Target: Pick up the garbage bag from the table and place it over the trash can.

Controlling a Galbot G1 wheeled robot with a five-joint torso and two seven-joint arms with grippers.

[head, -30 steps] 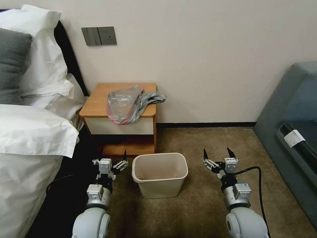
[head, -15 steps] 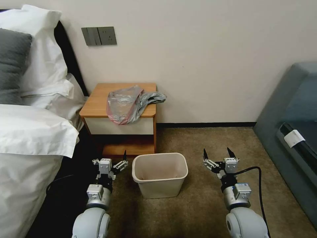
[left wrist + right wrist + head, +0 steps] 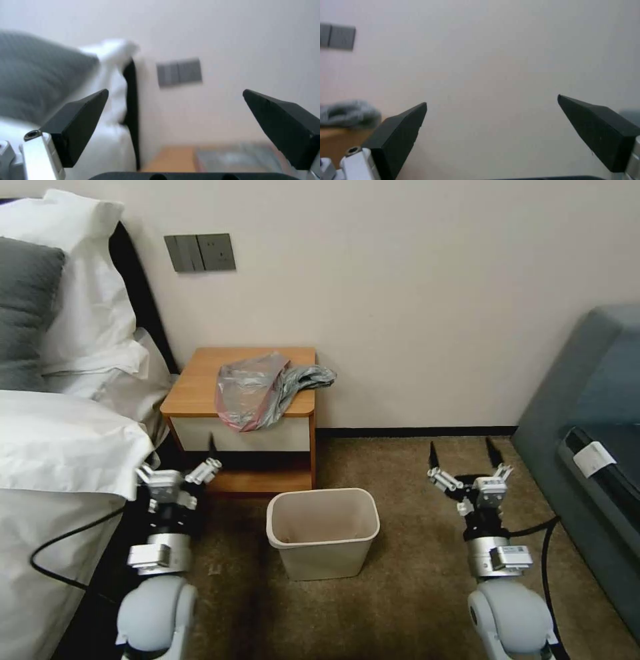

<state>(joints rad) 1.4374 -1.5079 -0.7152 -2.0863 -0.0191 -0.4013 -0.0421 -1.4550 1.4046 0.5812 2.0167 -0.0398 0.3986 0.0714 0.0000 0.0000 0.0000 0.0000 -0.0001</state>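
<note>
Crinkly grey garbage bag (image 3: 257, 390) droops over orange-brown wood surface (image 3: 193, 387); beige tapered trash can (image 3: 323, 530) below; left hand (image 3: 181, 465), right hand (image 3: 465, 459) spread wide, empty.

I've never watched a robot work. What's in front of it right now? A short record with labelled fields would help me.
garbage bag: crumpled grey plastic with a pink-red rim, lying on the table, part of it hanging over the front edge
table: small wooden nightstand against the wall, beside a bed
trash can: beige, unlined, on the carpet in front of the table
left gripper: open, in the air near the bed, holding nothing
right gripper: open, in the air over the carpet to the right of the trash can, holding nothing
bag on trash can: not yet
</note>
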